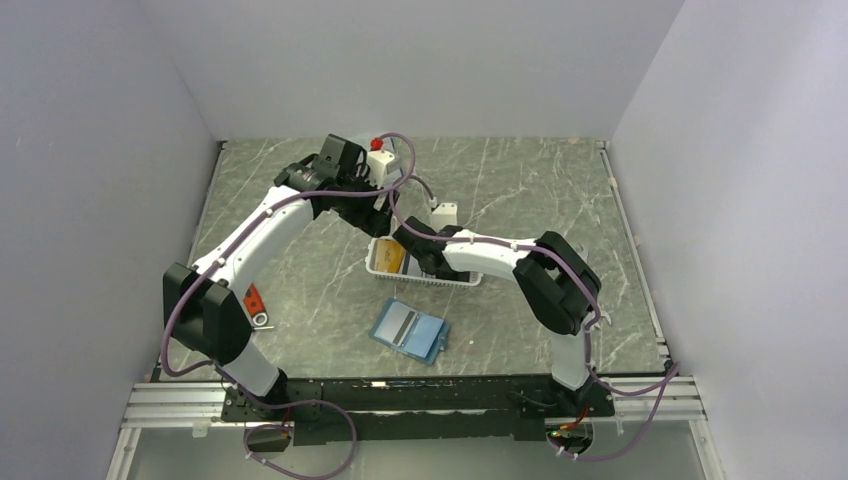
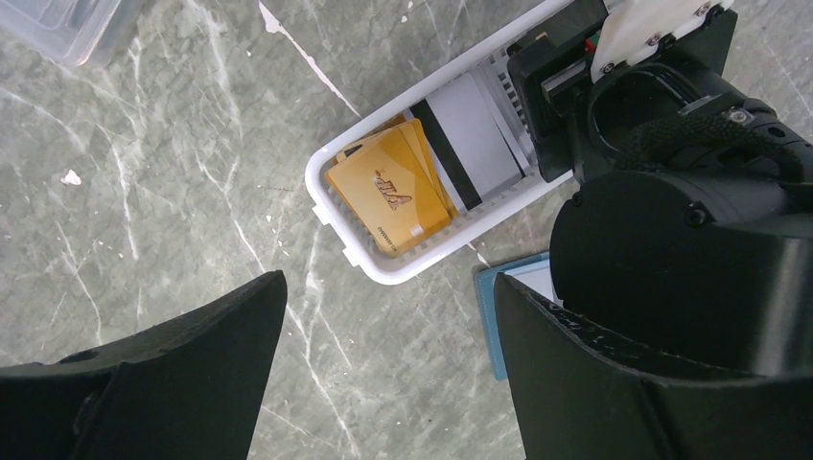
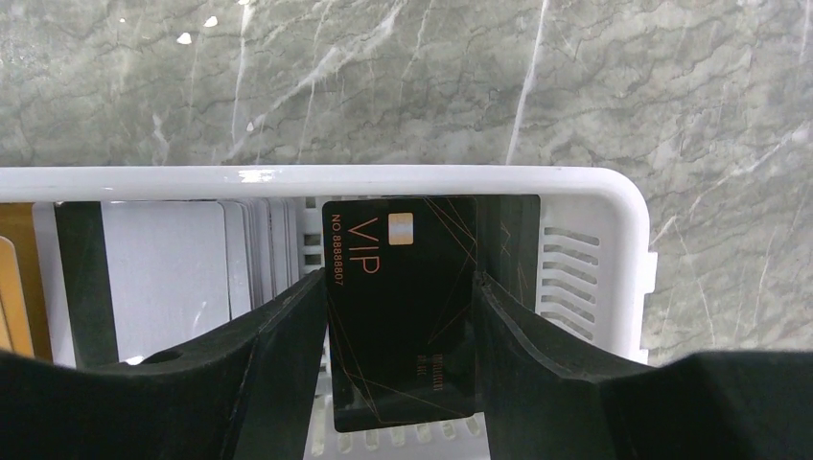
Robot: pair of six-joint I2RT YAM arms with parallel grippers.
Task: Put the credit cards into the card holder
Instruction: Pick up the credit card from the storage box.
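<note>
A white slatted basket (image 1: 470, 283) holds the credit cards: a yellow-gold card (image 2: 388, 196), a pale grey card with a black stripe (image 2: 479, 134) and a black VIP card (image 3: 403, 307). My right gripper (image 3: 401, 283) is inside the basket, its two fingers pressed against the black card's long edges. The teal-blue card holder (image 1: 410, 332) lies open on the table in front of the basket, and a corner of it shows in the left wrist view (image 2: 499, 321). My left gripper (image 2: 388, 383) is open and empty, above the table by the basket's gold-card end.
A red-handled tool (image 1: 255, 303) lies near the left arm's base. A white part with a red knob (image 1: 380, 160) and a small white block (image 1: 445, 213) are the wrist camera mounts on the left and right arms. A clear box corner (image 2: 58, 24) is nearby. The right arm (image 2: 671, 192) crosses over the basket.
</note>
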